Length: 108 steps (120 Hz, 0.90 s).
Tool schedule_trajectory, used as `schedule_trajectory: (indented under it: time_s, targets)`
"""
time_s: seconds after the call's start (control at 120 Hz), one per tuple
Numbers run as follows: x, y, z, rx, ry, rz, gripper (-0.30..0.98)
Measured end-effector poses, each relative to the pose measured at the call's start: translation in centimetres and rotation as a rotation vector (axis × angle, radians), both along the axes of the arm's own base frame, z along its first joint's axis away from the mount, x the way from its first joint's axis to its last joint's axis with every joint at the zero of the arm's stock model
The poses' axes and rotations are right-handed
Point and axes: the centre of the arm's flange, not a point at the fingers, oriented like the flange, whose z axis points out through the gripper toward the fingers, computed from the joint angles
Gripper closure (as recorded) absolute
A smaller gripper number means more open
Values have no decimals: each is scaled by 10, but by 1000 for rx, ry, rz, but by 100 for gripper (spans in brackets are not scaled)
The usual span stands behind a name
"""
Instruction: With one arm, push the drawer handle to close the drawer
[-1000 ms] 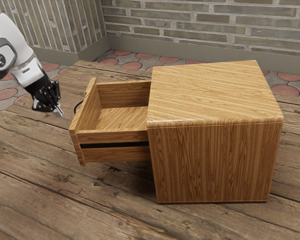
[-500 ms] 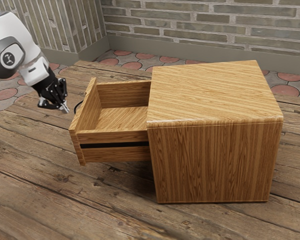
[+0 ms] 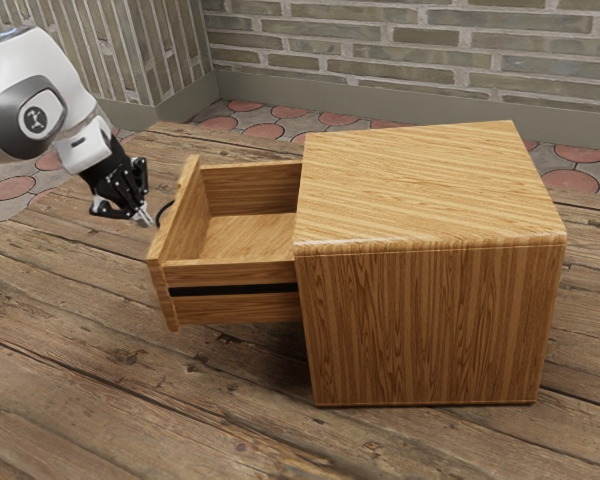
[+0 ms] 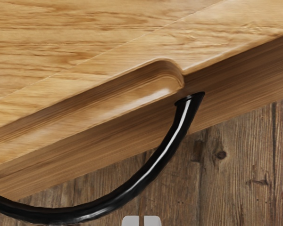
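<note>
Drawer [image 3: 235, 273] juts open, pale striped wood with a curved black handle [image 4: 169, 145]; your gripper [image 3: 145, 218] is near it, fingertips together.

The black handle [image 4: 167, 149] is bowing out between the gripper [image 3: 146, 220] and the drawer front [image 3: 177, 208], blocking the straight way in, while the drawer [image 3: 233, 273] is offering room through its open top up to the cabinet [image 3: 430, 330], and the tabletop [image 3: 100, 380] is leaving a passage on the exterior camera's side.

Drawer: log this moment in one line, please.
drawer: open | gripper: shut, at the black handle | cabinet: upright | closing: unfinished
</note>
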Motion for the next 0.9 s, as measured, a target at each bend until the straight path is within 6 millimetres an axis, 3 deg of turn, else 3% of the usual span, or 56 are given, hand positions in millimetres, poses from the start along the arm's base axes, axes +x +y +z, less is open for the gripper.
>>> schedule_trajectory:
  time_s: [0.9]
  targets:
    - [25,-30,-2,-16,-16,-10,79]
